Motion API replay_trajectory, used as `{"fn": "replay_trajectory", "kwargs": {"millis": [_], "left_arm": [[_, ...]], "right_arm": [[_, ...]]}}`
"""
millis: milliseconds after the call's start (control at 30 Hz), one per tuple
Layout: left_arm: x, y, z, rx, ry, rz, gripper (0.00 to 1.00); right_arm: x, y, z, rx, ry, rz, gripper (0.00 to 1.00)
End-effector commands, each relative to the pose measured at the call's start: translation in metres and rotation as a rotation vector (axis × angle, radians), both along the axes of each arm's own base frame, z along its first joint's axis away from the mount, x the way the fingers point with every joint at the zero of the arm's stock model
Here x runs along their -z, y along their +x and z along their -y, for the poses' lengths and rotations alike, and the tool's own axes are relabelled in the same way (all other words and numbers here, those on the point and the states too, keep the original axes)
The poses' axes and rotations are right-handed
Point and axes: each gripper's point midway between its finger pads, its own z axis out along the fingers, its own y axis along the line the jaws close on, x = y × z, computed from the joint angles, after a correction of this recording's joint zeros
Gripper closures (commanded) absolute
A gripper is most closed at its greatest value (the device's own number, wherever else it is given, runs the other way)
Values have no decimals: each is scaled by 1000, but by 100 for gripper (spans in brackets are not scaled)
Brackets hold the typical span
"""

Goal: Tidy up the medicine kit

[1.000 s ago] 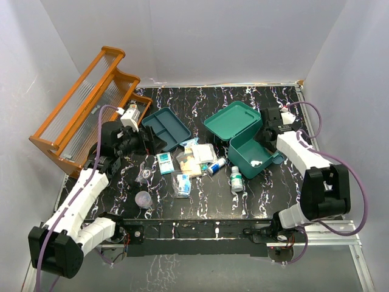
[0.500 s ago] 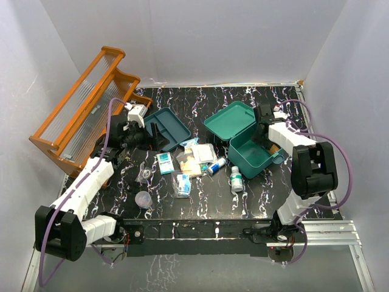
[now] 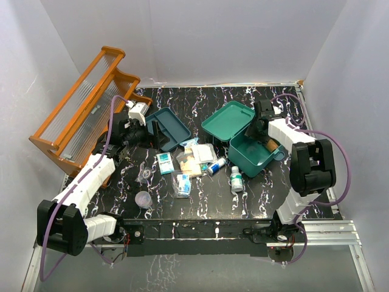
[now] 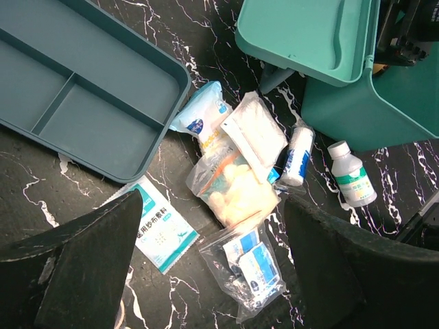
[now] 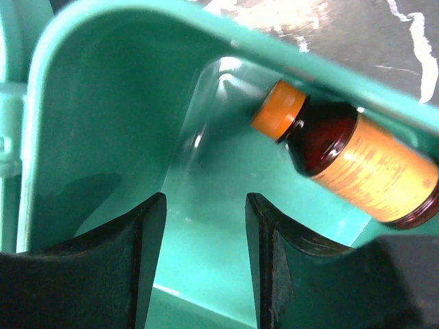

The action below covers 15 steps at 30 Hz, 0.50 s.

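Observation:
The teal medicine kit (image 3: 246,151) stands open at the right, its lid (image 3: 226,121) tilted back to the left. Its flat divided insert tray (image 3: 170,126) lies apart, left of it. My right gripper (image 3: 258,130) is open inside the box (image 5: 103,123), empty, beside a brown bottle with an orange cap (image 5: 350,161) lying against the box wall. My left gripper (image 3: 155,137) is open and empty, raised above the supplies by the tray (image 4: 89,103). Below its fingers lie a zip bag of blue-white packets (image 4: 254,267) and a teal-white sachet (image 4: 159,233).
A bag of yellowish items (image 4: 236,181), a white tube (image 4: 296,154) and a white bottle (image 4: 351,184) lie between tray and box. An orange wooden rack (image 3: 85,109) stands at the far left. A small clear cup and a clear bag with a ring-shaped roll sit near the front left.
My right gripper moved a little way down into the box; the lid shifted slightly left. My left gripper moved a little farther toward the tray.

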Motion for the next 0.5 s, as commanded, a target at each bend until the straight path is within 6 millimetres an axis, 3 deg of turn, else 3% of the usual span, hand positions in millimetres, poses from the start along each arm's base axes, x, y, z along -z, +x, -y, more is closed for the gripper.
{"fn": "replay_trajectory", "kwargs": {"millis": [0,267,467], "left_arm": [[-23,10,2,6,-3,83,17],[-26,17,2,8,18,98,16],[-27,25,-2,0,54,122,15]], "right_arm": [[-37,28,-27,-93,111,139,52],[-40,72,-48,-157,173,178,52],[-47,103,-61,-109,256,238,50]]}}
